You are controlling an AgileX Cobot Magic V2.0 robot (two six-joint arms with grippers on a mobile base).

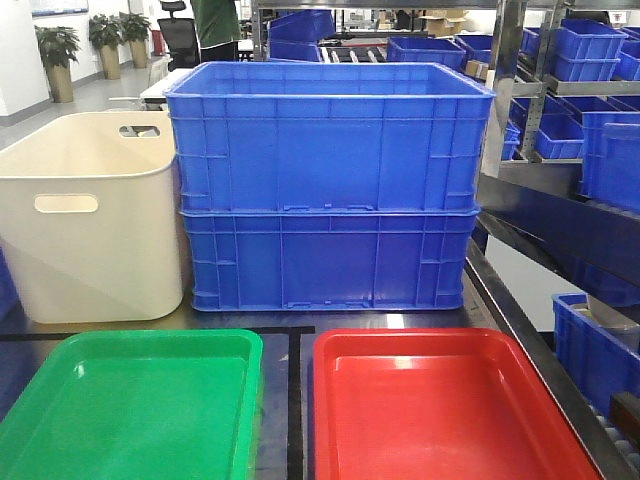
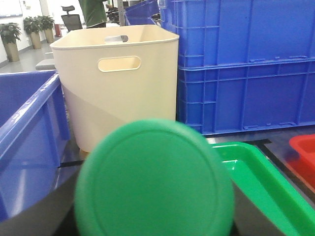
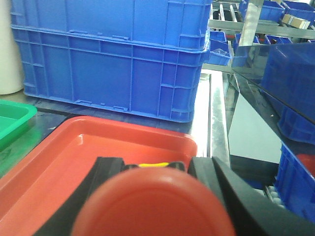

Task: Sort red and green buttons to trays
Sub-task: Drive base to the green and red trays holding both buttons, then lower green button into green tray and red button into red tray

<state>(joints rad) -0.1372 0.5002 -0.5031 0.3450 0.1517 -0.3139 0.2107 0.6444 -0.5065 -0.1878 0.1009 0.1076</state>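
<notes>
The green button (image 2: 154,179) fills the lower middle of the left wrist view, its domed cap facing the camera. My left gripper (image 2: 154,206) is shut on it; the cap hides the fingers. It hangs just left of the green tray (image 2: 266,182). In the right wrist view, black fingers (image 3: 106,172) flank the red button (image 3: 155,204), so my right gripper (image 3: 155,172) is shut on it above the near part of the red tray (image 3: 98,147). From the front, the green tray (image 1: 130,400) and red tray (image 1: 440,410) lie side by side with nothing inside. Neither gripper appears there.
Two stacked blue crates (image 1: 325,190) stand behind the trays, with a cream tub (image 1: 85,215) to their left. Another blue crate (image 2: 24,128) sits close on the far left. A metal rail (image 3: 216,113) and shelves of blue bins (image 1: 590,100) line the right side.
</notes>
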